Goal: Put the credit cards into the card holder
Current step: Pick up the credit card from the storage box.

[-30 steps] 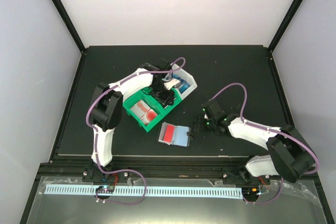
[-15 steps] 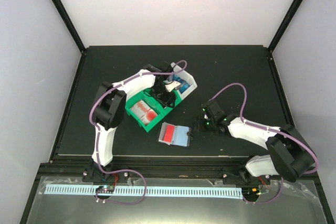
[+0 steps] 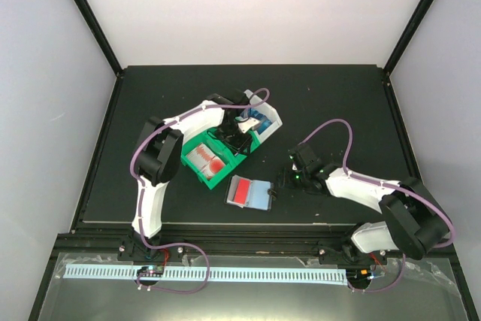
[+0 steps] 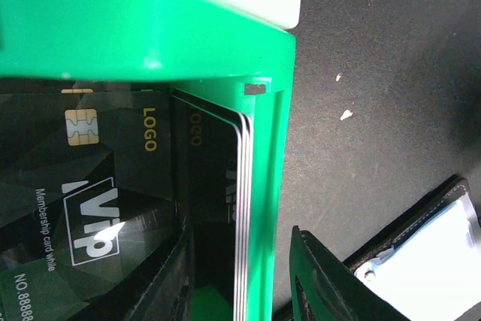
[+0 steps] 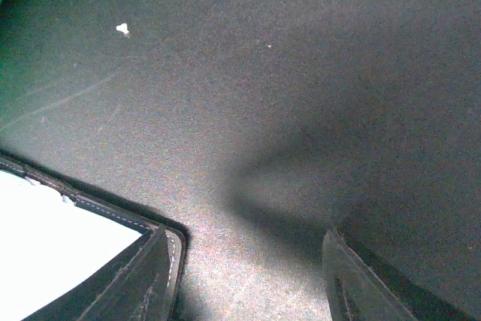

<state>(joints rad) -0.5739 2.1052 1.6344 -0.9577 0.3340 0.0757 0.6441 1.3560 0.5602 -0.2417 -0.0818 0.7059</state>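
One pick under way: black card from bin

Top: card holder [image 3: 259, 193] is laid open beside green bin [image 3: 214, 159], red card [image 3: 239, 191] on it. Left gripper [image 3: 237, 130] is dipped into bin, right gripper [image 3: 281, 180] held beside holder.
Left wrist: jaws are spread across black cards [image 4: 98, 208] and bin wall, nothing seen pinched.
Right wrist: jaws are spread, empty.
Single card must be isolated next.

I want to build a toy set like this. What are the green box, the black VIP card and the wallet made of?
The green box looks like smooth hard plastic, because it shines in the light. The black VIP card seems to be thin glossy plastic, with printed letters and a gold chip. The wallet has a stitched dark edge, so it is probably leather or fake leather. I can't tell which.
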